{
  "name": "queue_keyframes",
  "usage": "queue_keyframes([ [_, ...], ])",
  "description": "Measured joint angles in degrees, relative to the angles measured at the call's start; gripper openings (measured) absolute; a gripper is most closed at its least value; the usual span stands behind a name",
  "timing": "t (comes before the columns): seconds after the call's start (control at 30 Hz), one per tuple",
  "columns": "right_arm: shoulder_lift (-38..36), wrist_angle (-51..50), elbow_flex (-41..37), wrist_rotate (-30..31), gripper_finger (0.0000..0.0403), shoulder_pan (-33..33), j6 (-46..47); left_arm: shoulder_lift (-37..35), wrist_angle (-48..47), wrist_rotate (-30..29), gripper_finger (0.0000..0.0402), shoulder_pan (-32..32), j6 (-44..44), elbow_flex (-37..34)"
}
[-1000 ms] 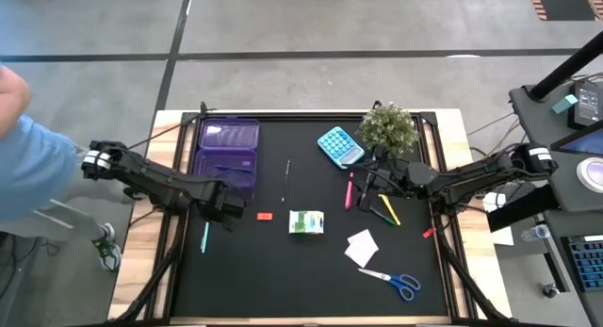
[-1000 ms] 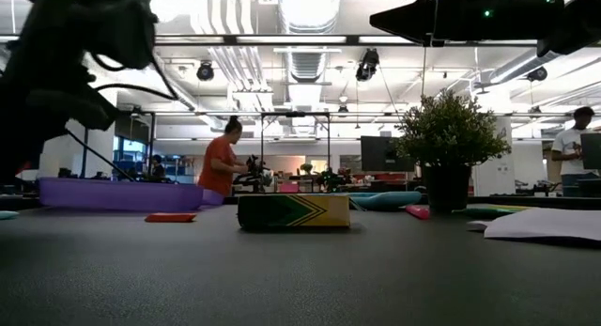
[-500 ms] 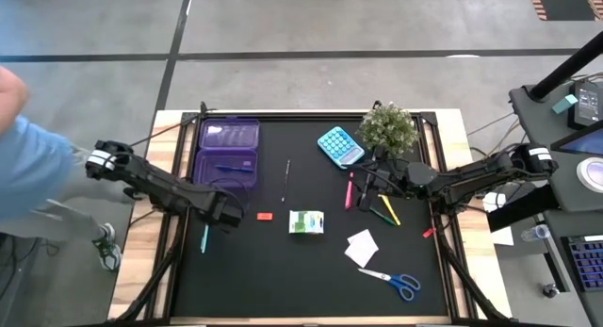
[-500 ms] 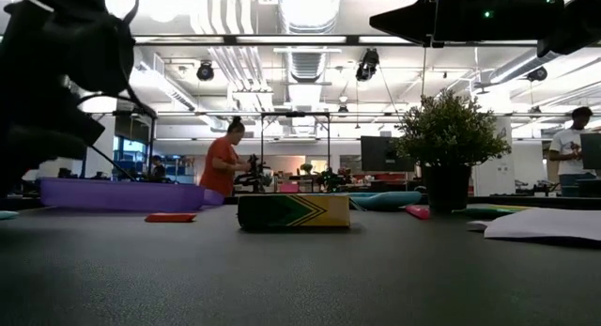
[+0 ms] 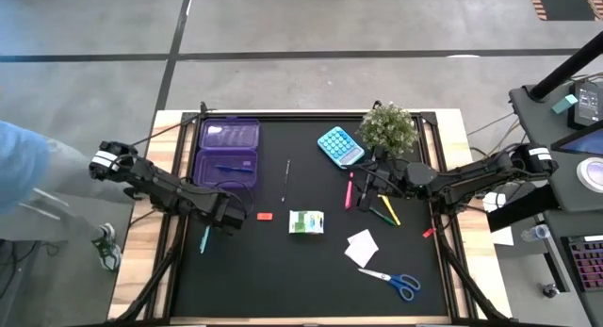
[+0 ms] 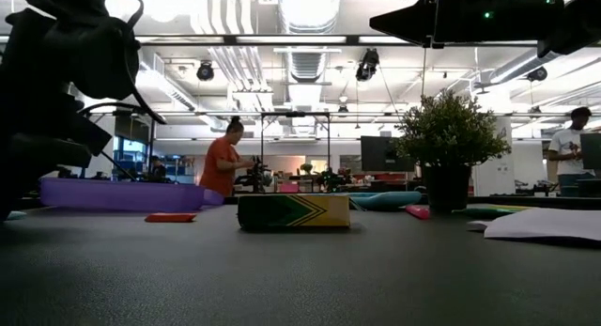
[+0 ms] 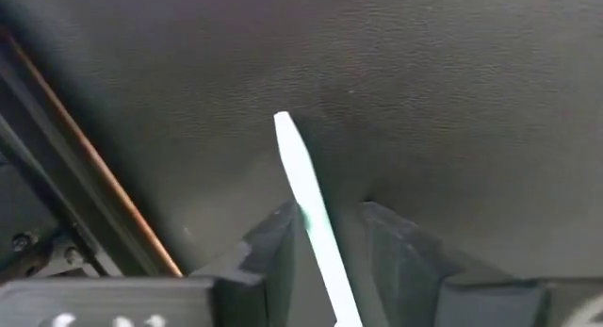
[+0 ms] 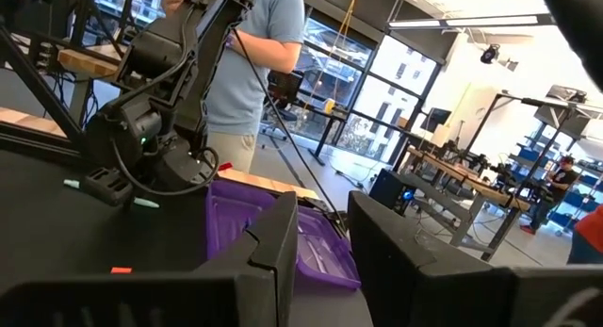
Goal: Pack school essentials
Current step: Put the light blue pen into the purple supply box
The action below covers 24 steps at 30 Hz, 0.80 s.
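The left gripper (image 7: 325,235) stands over the teal pen (image 7: 306,200) at the table's left, near the purple case (image 5: 227,154), fingers slightly apart astride the shaft. The pen looks light, stiff and slippery, so a mid-shaft grip suits best. The right gripper (image 8: 320,237) waits by the plant (image 5: 388,127), fingers narrowly apart, holding nothing.

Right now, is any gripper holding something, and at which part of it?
Nothing is clearly held. The left gripper stands open around the middle of the teal pen lying on the table. The right gripper looks empty.

purple case (image 5: 227,150), potted plant (image 5: 388,127), blue calculator (image 5: 339,145)
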Motion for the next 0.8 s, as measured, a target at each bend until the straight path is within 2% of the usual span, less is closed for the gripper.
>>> queue_keyframes([
  [0.27,0.00,0.00,0.00,0.01,0.0086,0.00,0.02,-0.17,2.04,-0.08,0.0013,-0.02,1.61,-0.09],
  [0.43,0.00,0.00,0.00,0.01,0.0086,0.00,-0.03,-0.12,1.66,-0.45,0.0009,-0.04,3.68,0.34],
  [0.53,0.00,0.02,0.02,0.01,0.0086,0.00,-0.17,0.06,0.35,-1.82,0.0004,-0.03,8.20,3.19],
  [0.6,0.00,0.03,0.02,0.01,0.0086,0.00,-0.35,-0.21,-3.72,-3.50,0.0003,0.02,14.63,5.95],
  [0.7,0.00,0.09,0.02,0.01,0.0086,0.00,-0.62,-0.21,-8.81,-7.29,0.0002,0.22,28.96,12.13],
  [0.8,0.00,0.10,0.02,0.01,0.0086,0.00,-1.07,-0.25,-13.85,-10.32,0.0000,1.24,50.41,17.88],
])
